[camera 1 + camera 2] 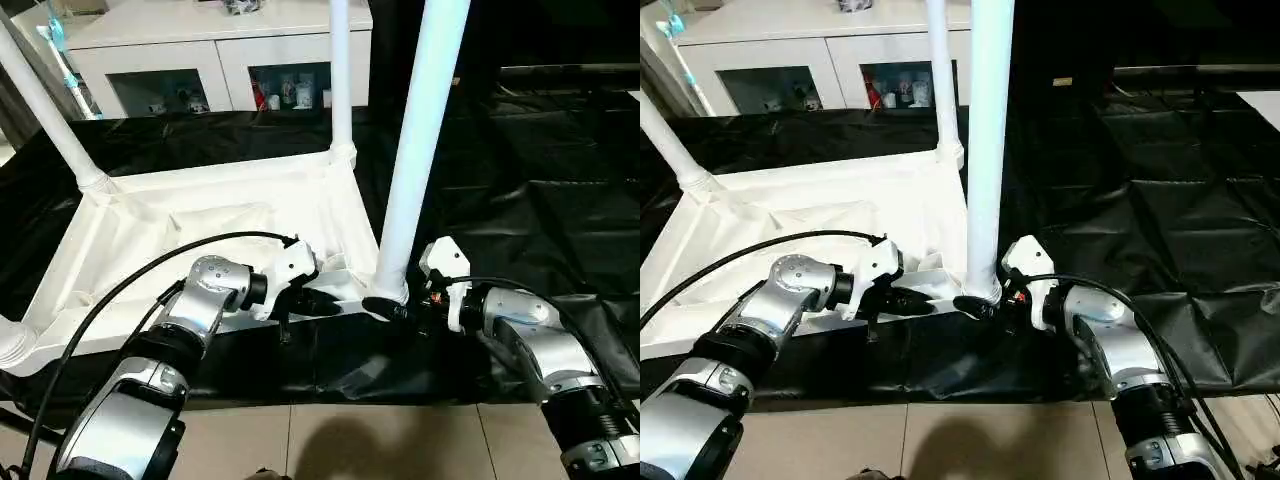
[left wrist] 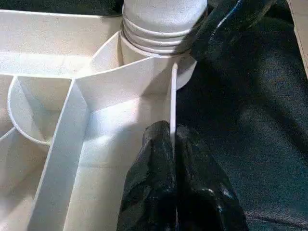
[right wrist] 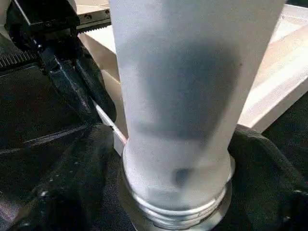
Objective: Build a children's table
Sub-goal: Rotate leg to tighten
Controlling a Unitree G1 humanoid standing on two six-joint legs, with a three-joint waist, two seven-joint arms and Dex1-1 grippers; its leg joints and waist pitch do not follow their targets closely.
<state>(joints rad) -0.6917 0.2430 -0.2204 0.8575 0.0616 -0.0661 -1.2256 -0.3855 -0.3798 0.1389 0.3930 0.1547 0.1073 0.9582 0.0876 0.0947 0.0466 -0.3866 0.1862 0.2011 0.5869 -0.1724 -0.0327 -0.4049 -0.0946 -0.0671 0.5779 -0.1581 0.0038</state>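
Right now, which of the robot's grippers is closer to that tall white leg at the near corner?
Right. The right gripper clasps the leg at its base; the left gripper pinches the tabletop's rim just beside it.

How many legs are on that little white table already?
4: far-left leg, far-right leg, near-right leg held by the right gripper, and a near-left leg barely visible at the edge.

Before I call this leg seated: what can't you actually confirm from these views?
- Thread seating: in the right wrist view the leg base shows threads above the socket, but the joint below is cut by the edge and flanked by the right gripper.
- Near-left leg: cut off by the left eye view's edge.
- Leg tops: beyond the upper edge.
- Left gripper pinches the rim; how deep is hidden.
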